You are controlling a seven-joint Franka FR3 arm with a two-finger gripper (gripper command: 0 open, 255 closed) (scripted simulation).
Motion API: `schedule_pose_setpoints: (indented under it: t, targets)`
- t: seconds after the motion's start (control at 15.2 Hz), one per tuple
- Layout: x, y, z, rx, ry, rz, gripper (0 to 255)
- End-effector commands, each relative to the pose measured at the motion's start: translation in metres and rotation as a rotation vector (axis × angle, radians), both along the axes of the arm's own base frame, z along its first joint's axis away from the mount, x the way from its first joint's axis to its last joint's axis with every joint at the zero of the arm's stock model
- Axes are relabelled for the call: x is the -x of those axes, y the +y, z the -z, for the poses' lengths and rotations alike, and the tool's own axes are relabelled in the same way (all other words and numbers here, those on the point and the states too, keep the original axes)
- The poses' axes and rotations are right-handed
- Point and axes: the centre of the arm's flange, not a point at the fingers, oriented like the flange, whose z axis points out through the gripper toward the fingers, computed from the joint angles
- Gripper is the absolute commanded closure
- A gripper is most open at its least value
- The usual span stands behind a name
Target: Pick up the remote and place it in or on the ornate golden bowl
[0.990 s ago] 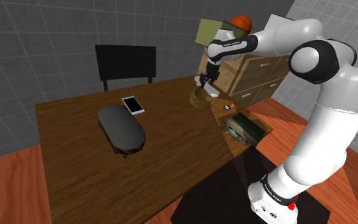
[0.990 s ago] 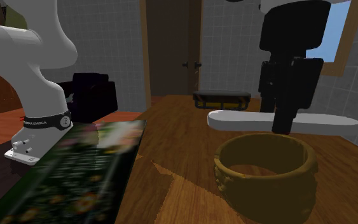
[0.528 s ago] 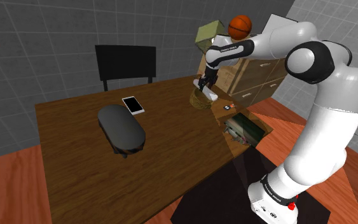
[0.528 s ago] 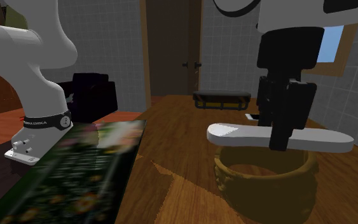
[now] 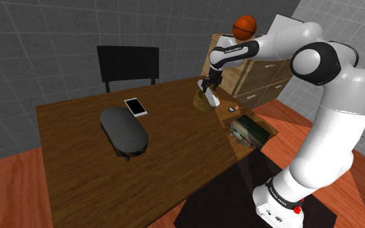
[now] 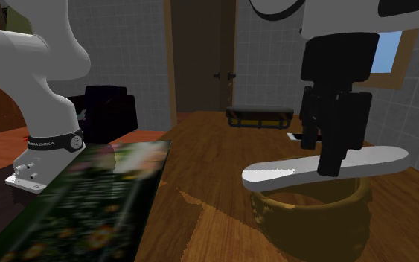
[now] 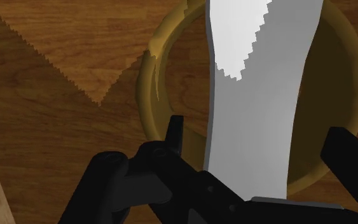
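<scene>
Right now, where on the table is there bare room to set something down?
Widest bare wood lies between the black oval tray and the table's near edge in the shoulder view. A smaller strip runs between the phone and the golden bowl. It is crowded at the bowl, where the gripper is open around the remote lying across the rim.

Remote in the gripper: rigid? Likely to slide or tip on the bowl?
Probably rigid: the remote juts straight either side of the gripper. It looks longer than the bowl is wide, so it bridges the rim. Smooth and slanted, it may slide.
</scene>
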Motion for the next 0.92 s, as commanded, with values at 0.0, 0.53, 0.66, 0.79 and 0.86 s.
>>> schedule_pose_setpoints:
  t: [0.0, 0.53, 0.66, 0.79, 0.86]
  targets:
    - [0.000, 0.000, 0.000, 0.000, 0.000, 0.000, 0]
    - [0.000, 0.001, -0.050, 0.000, 0.000, 0.000, 0]
    - [0.000, 0.001, -0.050, 0.000, 0.000, 0.000, 0]
    - [0.000, 0.001, -0.050, 0.000, 0.000, 0.000, 0]
    - [0.000, 0.001, -0.050, 0.000, 0.000, 0.000, 0]
